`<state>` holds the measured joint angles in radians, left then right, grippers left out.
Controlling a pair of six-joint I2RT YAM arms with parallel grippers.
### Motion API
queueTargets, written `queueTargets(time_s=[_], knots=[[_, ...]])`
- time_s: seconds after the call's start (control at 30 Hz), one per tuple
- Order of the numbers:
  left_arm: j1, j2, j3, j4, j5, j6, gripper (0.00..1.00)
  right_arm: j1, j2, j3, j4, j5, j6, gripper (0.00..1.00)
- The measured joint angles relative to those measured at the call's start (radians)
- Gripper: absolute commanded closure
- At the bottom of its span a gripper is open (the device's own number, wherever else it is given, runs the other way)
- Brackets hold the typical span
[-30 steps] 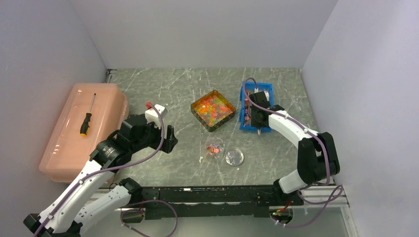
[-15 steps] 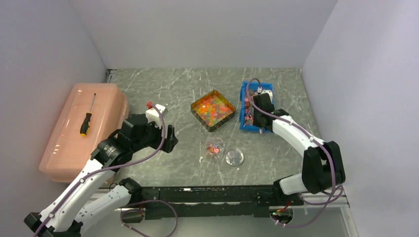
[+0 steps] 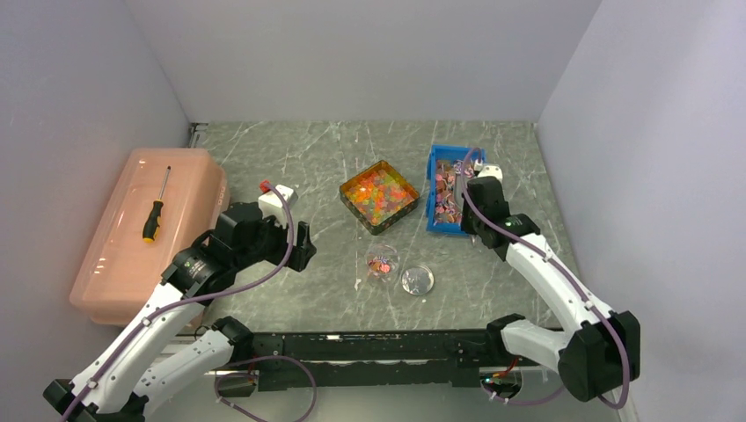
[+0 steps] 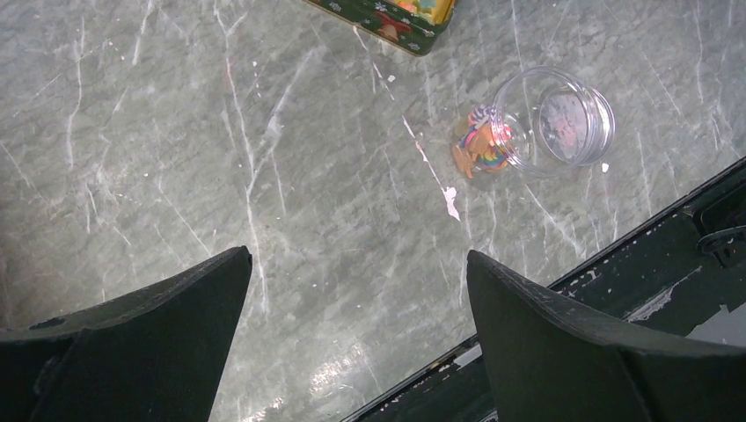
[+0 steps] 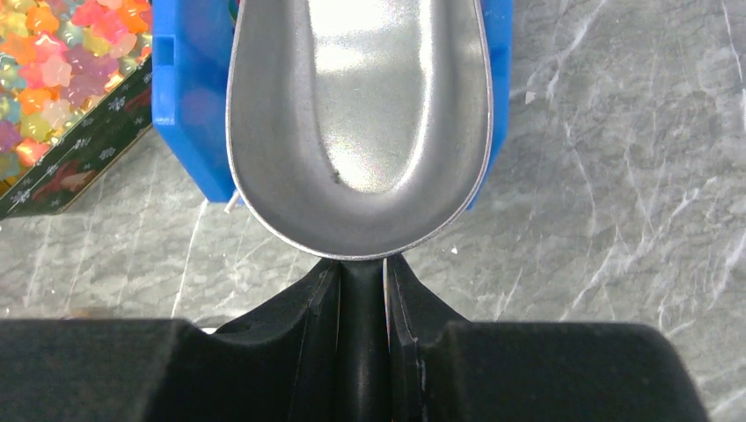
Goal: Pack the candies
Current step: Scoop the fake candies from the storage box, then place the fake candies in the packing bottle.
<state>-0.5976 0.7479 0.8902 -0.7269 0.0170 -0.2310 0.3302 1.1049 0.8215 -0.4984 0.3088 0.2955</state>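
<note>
**Candies in the tin, an empty scoop over the blue bin**

We see most of the candies [image 3: 378,193] heaped in a dark square tin [image 3: 406,204] near the middle of the table [image 3: 290,149]. They are glossy bits of orange, yellow, red and green. In the right wrist view a corner of that heap shows at the upper left [image 5: 53,53]. A few more candies lie in a small clear round container [image 3: 382,262] nearer the arms. A second clear round piece [image 3: 417,280] sits just beside it, with nothing coloured in it that we can make out.

To the right of the tin stands a blue bin [image 3: 433,211]. It holds small pinkish and mixed pieces that are too small for us to identify.

The metal scoop [image 5: 361,123] hangs over the near end of this bin, its bowl bare and shiny. The right gripper [image 5: 361,277] has its two fingers pressed tight on the scoop's handle. From above, we find this gripper [image 3: 475,211] at the bin's near right corner.

The left gripper [image 4: 356,264] hovers over bare marble, left of the clear container, with its jaws spread wide and nothing between them.

At the far left, a pink lidded box [image 3: 114,264] carries a screwdriver [image 3: 157,207] on its lid.
</note>
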Motion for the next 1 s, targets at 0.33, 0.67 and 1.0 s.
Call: queueTargets(time_s=[0.33, 0.67, 1.0], knots=[[0.005, -0.002, 0.000, 0.000, 0.000, 0.000, 0.01, 0.064, -0.105, 0.027, -0.159, -0.002, 0.019, 1.00], [0.011, -0.006, 0.000, 0.000, 0.000, 0.000, 0.01, 0.322, -0.154, 0.137, -0.333, 0.065, 0.088, 1.00], [0.012, -0.006, 0.000, 0.000, 0.000, 0.000, 0.01, 0.474, -0.160, 0.180, -0.471, 0.083, 0.151, 1.00]])
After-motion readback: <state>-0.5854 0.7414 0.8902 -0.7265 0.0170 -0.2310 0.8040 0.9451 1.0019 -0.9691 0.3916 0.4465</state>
